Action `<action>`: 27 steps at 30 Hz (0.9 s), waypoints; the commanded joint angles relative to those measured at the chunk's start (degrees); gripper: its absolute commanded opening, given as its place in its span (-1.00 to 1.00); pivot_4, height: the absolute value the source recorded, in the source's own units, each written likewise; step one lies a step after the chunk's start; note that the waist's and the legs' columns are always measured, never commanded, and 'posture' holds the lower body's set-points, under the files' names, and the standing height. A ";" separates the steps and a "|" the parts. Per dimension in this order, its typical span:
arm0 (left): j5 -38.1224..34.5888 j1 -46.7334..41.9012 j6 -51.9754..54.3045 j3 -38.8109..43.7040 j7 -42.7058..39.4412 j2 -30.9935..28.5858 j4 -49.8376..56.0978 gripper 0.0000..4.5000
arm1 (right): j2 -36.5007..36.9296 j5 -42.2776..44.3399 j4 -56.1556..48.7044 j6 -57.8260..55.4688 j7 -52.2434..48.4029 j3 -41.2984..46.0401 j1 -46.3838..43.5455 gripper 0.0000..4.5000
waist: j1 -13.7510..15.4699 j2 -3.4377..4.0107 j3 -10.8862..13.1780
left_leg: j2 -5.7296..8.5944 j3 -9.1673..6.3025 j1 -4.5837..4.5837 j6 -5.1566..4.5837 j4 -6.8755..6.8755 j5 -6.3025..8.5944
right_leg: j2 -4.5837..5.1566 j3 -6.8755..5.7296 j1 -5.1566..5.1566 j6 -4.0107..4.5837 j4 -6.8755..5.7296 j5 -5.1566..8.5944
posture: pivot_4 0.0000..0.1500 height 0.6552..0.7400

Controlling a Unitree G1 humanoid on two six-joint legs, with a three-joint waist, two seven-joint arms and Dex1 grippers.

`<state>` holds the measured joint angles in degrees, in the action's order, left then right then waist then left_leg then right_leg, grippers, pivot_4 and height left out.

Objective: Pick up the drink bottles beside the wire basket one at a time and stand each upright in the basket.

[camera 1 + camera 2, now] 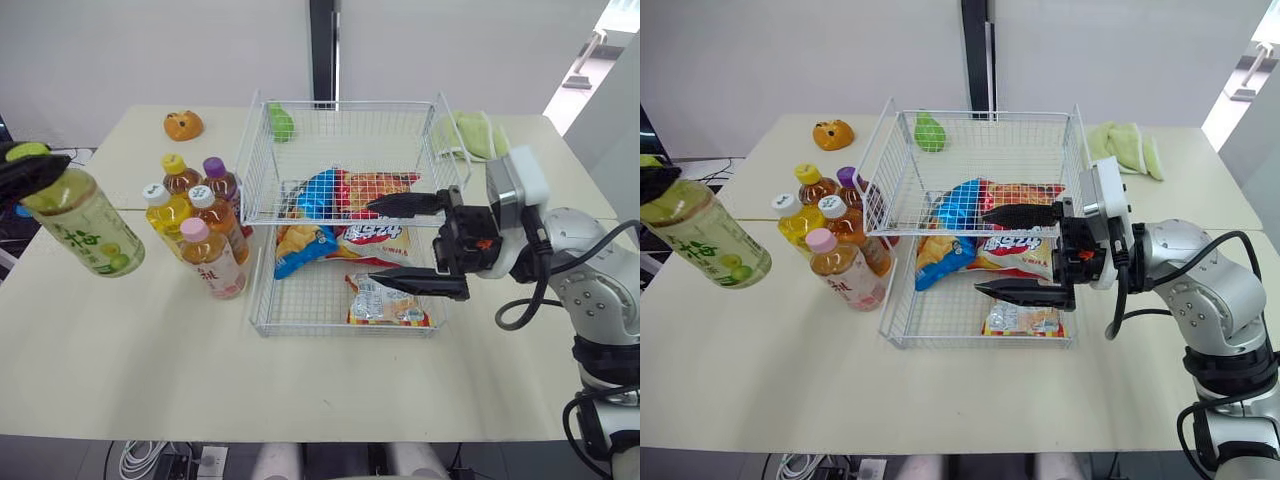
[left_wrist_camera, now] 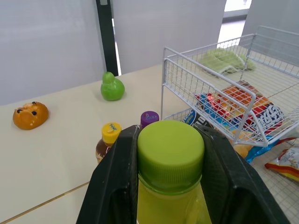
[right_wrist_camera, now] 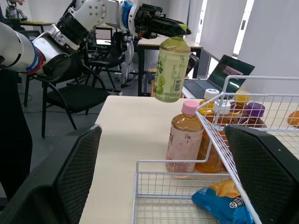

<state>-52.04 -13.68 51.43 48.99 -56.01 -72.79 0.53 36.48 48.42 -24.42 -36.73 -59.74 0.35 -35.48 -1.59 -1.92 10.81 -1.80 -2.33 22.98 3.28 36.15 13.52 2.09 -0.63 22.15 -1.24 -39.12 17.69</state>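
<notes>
My left gripper (image 1: 22, 165) grips the tea bottle (image 1: 85, 225) by its neck, cap-up and ready for the basket (image 1: 262, 290), while my right gripper (image 1: 372, 245) hangs wide open, empty.

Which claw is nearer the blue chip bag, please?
Right. The right claw is open over the basket beside the bag; the left claw holds a bottle aloft, well left of the basket.

Table (image 1: 120, 340): basket (image 1: 300, 330), 5 bottles (image 1: 215, 265).
</notes>
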 commanded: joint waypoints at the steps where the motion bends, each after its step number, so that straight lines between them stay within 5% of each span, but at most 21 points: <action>1: -3.91 -8.24 0.84 -0.72 -1.34 -5.77 -2.26 -0.40 | -0.03 1.19 -1.62 -0.04 0.33 0.85 -1.62 1.00 | 0.06 -0.23 0.14 | -0.01 -0.02 0.01 0.00 -0.02 0.00 | -0.02 -0.01 0.03 0.00 0.00 0.00 | 1.00 1.00; 11: -8.01 -33.99 1.98 -20.52 -2.10 -7.33 -7.96 -0.40 | -0.18 2.62 -3.03 -1.30 3.00 2.21 -2.36 1.00 | -0.03 -0.29 0.20 | 0.01 0.09 0.03 0.01 -0.01 -0.01 | -0.03 0.03 0.05 -0.02 -0.03 -0.01 | 1.00 1.00; 21: -0.61 -61.06 2.12 -38.34 -9.27 2.02 -17.30 -0.40 | 2.76 7.20 -7.99 -5.12 10.68 6.96 -2.38 1.00 | 0.01 -0.33 0.31 | 0.05 0.11 0.07 0.01 0.05 -0.01 | -0.05 0.03 0.07 -0.02 -0.05 0.00 | 1.00 1.00; 27: 5.80 -69.47 -0.97 -43.45 -15.88 10.25 -24.67 -0.40 | 4.69 8.60 -10.22 -6.73 16.51 9.95 -2.25 1.00 | -0.02 -0.31 0.33 | 0.05 0.13 0.07 0.01 0.14 -0.02 | -0.05 0.05 0.09 -0.02 -0.18 0.00 | 1.00 1.00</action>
<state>-47.45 -79.65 52.77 4.66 -69.87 -63.13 -22.78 40.08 55.68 -32.41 -43.38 -44.99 7.75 -37.17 -1.61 -2.23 11.14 -1.75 -2.21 23.07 3.29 36.33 13.51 2.04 -0.58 22.26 -1.26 -39.32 17.69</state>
